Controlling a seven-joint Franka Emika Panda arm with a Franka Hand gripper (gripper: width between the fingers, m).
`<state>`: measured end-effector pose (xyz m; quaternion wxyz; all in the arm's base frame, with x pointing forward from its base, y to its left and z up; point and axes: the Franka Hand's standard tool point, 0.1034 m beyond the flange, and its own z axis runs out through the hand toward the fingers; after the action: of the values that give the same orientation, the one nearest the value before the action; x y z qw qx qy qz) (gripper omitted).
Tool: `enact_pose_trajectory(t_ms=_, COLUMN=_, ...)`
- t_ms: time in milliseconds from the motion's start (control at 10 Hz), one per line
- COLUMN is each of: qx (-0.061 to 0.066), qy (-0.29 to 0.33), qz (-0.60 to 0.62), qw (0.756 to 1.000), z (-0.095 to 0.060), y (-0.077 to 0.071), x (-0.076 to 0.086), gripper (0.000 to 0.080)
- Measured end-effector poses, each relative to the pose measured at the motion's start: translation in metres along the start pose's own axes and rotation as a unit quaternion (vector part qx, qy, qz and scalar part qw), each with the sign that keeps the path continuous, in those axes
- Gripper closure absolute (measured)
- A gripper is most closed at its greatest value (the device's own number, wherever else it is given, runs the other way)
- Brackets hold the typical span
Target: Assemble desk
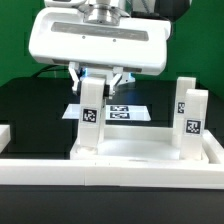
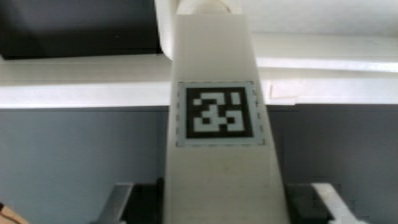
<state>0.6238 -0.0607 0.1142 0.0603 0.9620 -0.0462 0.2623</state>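
Note:
The desk panel (image 1: 140,160), white and rimmed, lies flat at the front of the exterior view. Two white tagged legs (image 1: 185,100) (image 1: 196,125) stand upright on its right side. A third leg (image 1: 91,118) stands upright at the panel's left end, its tag facing the camera. My gripper (image 1: 97,78) comes down from above and is shut on the top of this leg. In the wrist view that same leg (image 2: 217,70) runs away from the camera between my fingers (image 2: 132,200), with its tag in the middle, down to the panel (image 2: 71,92).
The marker board (image 1: 128,110) lies flat on the black table behind the held leg. A white border rail (image 1: 6,133) shows at the exterior view's left edge. A green backdrop stands behind the scene.

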Motion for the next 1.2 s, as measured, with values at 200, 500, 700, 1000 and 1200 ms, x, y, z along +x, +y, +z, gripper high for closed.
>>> enact_pose_trajectory(t_ms=200, qx=-0.001, qy=0.010, qz=0.000, qw=1.000, z=0.0009, y=0.0015, x=0.0015, gripper=0.0511)
enact_pose_trajectory(t_ms=500, qx=-0.001, qy=0.010, qz=0.000, qw=1.000, z=0.0011, y=0.0020, x=0.0014, gripper=0.0404)
enact_pose_trajectory(t_ms=700, qx=-0.001, qy=0.010, qz=0.000, qw=1.000, z=0.0011, y=0.0021, x=0.0013, gripper=0.0186)
enact_pose_trajectory(t_ms=1000, qx=-0.001, qy=0.010, qz=0.000, qw=1.000, z=0.0011, y=0.0021, x=0.0013, gripper=0.0151)
enact_pose_trajectory(t_ms=1200, qx=-0.001, qy=0.010, qz=0.000, qw=1.000, z=0.0011, y=0.0021, x=0.0013, gripper=0.0150)
